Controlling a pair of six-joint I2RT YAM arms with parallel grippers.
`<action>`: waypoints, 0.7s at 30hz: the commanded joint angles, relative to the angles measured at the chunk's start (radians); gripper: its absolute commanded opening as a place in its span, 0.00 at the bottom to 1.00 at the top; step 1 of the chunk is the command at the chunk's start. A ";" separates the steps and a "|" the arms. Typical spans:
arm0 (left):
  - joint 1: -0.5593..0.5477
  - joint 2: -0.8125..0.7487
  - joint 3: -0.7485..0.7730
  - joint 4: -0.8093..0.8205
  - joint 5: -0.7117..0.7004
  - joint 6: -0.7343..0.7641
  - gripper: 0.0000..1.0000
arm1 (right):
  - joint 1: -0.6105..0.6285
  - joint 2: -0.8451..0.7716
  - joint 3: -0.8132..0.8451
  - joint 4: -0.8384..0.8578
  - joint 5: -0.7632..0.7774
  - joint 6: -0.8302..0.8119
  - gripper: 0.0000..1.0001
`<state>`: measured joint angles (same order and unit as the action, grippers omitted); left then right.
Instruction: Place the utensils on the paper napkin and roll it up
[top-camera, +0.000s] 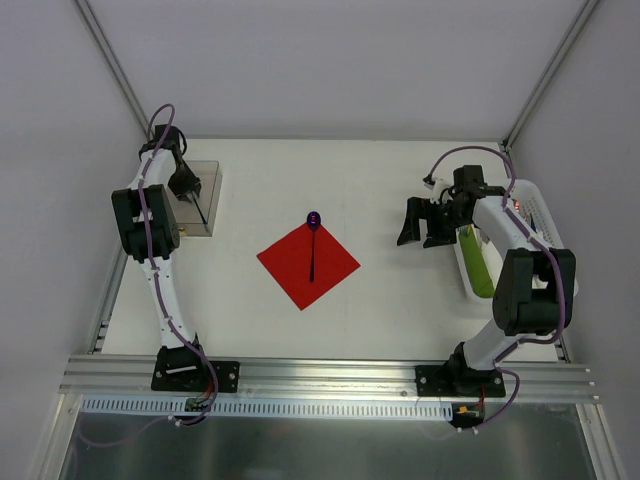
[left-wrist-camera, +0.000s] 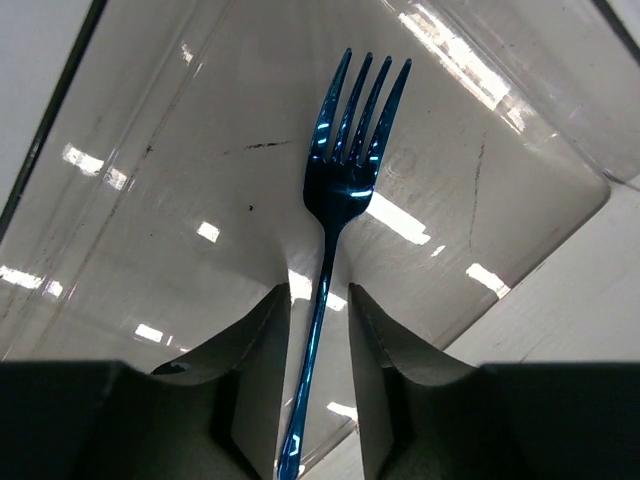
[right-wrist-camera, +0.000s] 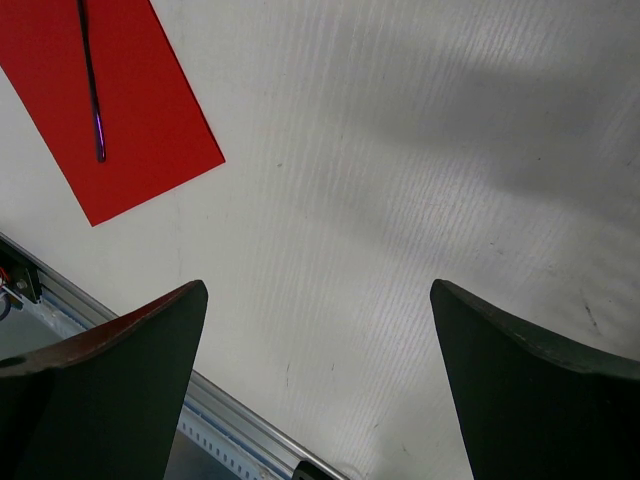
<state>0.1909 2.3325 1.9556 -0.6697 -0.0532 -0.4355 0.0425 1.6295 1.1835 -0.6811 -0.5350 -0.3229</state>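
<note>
- While the left gripper (left-wrist-camera: 318, 290) hangs low inside the clear tray (left-wrist-camera: 150, 200), its fingers stand partly spread. One is on either side of the blue fork (left-wrist-camera: 345, 170), with a sliver of light showing each side of the handle, so nothing looks pinched yet.
- The fork lies straight out ahead of the fingertips. Its tines point away from the hand, its head is well past the tips, and the handle runs back between them toward the wrist.
- I take the step in hand to be lifting the fork out of the tray. The handle is nearly centred but leans a touch toward one finger near the palm. A slow, square squeeze should let the pads straighten it rather than flick it aside.
- That thin, glossy handle on slick plastic looks likely to slide or swivel. I would grip it low and lift straight up to clear the tray wall before swinging away.
- The red napkin (top-camera: 300, 275) lies well off to this hand's right on the table (right-wrist-camera: 400, 150). What looks like a spoon (top-camera: 313, 250) is already on it, handle across the middle and head poking past the far corner. The fork wants laying close beside it and parallel.
- The right gripper (right-wrist-camera: 318, 290) hovers over bare table with its jaws flung wide and holding nothing. The napkin's corner is ahead and to its left.
</note>
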 joint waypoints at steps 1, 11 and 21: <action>0.002 0.005 0.012 -0.018 0.006 -0.014 0.29 | -0.010 -0.005 0.022 -0.001 0.003 -0.005 0.99; 0.004 -0.140 0.000 -0.019 -0.020 0.009 0.01 | -0.015 -0.033 0.016 -0.014 0.000 -0.028 0.99; -0.010 -0.464 0.036 -0.019 0.116 0.129 0.00 | -0.015 -0.071 0.019 -0.021 -0.043 -0.045 0.99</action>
<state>0.1894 2.0132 1.9522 -0.6899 -0.0284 -0.3725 0.0349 1.6089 1.1835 -0.6865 -0.5430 -0.3492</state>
